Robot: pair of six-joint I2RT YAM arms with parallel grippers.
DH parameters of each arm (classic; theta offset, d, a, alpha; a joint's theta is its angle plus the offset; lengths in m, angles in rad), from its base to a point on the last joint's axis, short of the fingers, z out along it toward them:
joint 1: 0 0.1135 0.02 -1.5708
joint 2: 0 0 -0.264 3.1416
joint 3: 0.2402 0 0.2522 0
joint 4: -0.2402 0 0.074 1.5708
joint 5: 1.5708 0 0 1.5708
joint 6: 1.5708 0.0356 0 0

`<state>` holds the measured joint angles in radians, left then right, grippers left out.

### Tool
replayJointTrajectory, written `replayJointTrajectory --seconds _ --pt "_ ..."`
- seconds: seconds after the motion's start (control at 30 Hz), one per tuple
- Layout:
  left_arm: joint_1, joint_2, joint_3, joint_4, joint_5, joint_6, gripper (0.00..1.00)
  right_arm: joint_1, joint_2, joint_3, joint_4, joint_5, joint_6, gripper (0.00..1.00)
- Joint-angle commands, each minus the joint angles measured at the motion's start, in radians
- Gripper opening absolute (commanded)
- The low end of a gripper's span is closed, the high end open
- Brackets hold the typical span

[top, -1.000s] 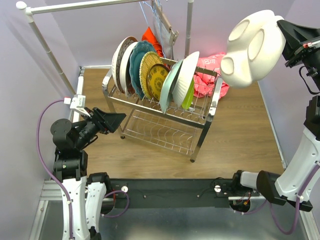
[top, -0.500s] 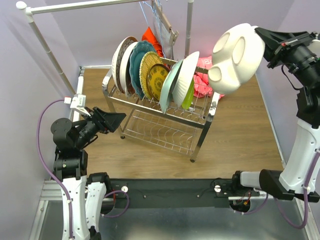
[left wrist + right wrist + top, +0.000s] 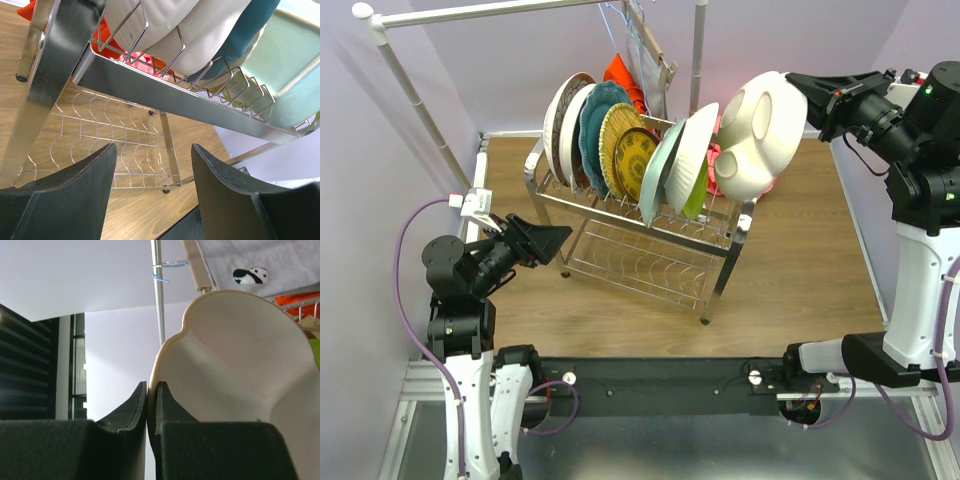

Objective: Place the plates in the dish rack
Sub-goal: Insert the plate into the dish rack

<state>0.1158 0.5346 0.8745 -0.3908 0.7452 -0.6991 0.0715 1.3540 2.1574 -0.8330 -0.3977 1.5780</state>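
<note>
Two arms at the near edge of a wooden desk (image 3: 790, 290), seen from above and from each wrist.

Right end effector (image 3: 794, 84): raised at the upper right, jaws narrow and clamped on the rim of a white divided plate (image 3: 755, 130). The wrist view shows the two fingers of this end effector (image 3: 151, 390) pinching the plate's (image 3: 235, 365) scalloped edge between them. The divided plate stands on edge in the air, underside facing the camera, its lower rim over the right end of the rack's (image 3: 630, 215) upper tier, just beside the last plates there. Whether it touches the rack cannot be told.

Rack: it stands at mid-desk. Its upper tier holds a row of plates on edge, from a white-and-dark plate (image 3: 563, 110) at the left, through teal (image 3: 598, 120) and yellow patterned (image 3: 620, 140), to pale aqua (image 3: 660, 170), white (image 3: 692, 150) and lime green (image 3: 698, 200) at the right.

Left end effector (image 3: 556, 240): low at the left, jaws wide and holding nothing, pointed at the rack near its left leg. Its wrist view looks between the fingers of the end effector (image 3: 152, 155) up under the upper tier (image 3: 165, 90).

A white clothes rail (image 3: 410, 85) stands behind.
</note>
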Motion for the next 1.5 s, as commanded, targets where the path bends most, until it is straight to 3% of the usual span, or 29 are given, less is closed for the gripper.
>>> replayJointTrajectory --seconds 0.0,0.67,1.13,1.47 --pt "-0.004 -0.002 0.006 0.006 -0.003 0.016 0.7 0.022 -0.038 0.044 0.127 0.051 0.056 0.01" --pt "-0.004 0.016 0.047 0.01 -0.006 0.032 0.7 0.056 -0.052 -0.005 0.106 0.089 0.037 0.01" --pt "-0.004 0.022 0.043 0.007 -0.017 0.039 0.7 0.145 -0.029 -0.037 0.115 0.129 0.016 0.01" --pt "-0.004 0.028 0.031 0.017 -0.018 0.046 0.7 0.157 0.022 0.058 0.186 0.137 0.036 0.01"
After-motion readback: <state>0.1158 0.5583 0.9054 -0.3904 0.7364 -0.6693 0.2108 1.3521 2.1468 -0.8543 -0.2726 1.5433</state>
